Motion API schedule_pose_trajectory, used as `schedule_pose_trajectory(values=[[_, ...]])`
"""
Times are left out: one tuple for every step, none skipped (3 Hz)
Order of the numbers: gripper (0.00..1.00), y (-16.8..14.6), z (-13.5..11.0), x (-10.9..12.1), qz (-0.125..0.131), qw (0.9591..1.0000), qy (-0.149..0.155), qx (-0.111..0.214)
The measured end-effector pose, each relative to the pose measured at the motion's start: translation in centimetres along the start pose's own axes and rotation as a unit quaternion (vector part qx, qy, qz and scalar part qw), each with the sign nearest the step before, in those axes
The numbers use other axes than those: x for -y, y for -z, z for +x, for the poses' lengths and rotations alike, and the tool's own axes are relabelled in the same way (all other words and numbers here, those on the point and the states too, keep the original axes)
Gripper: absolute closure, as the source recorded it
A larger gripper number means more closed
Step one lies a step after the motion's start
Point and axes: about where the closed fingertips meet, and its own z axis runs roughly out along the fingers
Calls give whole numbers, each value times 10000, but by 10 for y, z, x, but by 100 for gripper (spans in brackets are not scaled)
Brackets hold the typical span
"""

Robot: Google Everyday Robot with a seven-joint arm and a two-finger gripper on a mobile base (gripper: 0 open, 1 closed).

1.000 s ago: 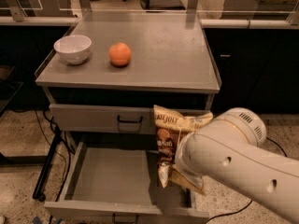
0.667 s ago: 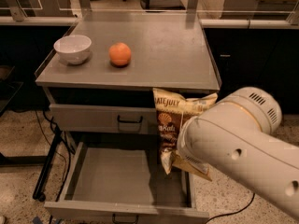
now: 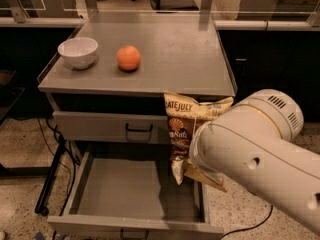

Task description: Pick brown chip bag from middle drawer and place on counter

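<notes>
A: Camera view, left to right?
B: White bowl (image 3: 78, 52), then orange (image 3: 129, 57), apart on the counter (image 3: 185, 59). Below, upper drawer front (image 3: 100, 126) shut, middle drawer (image 3: 125, 189) open.
A: Bag?
B: Brown chip bag (image 3: 187, 119) is in the air over the drawer's right side, before the counter's front edge. Long axis vertical, top seam up, print facing the camera. Tan band reads "ATE JULY"; lower lettering unreadable.
A: Gripper?
B: Behind the white arm (image 3: 250, 154) at the bag's lower part. Grip: shut on the bag.
</notes>
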Motion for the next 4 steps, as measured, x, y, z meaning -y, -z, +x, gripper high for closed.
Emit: schedule_pose_trajectory(values=[[100,15,-8,23,240,9997,32,11],[100,32,-19,57,496,9987,65,-3],[100,35,-22,63,529,9986,58,33],[100,40,-23,77,529,9985,-16,143]])
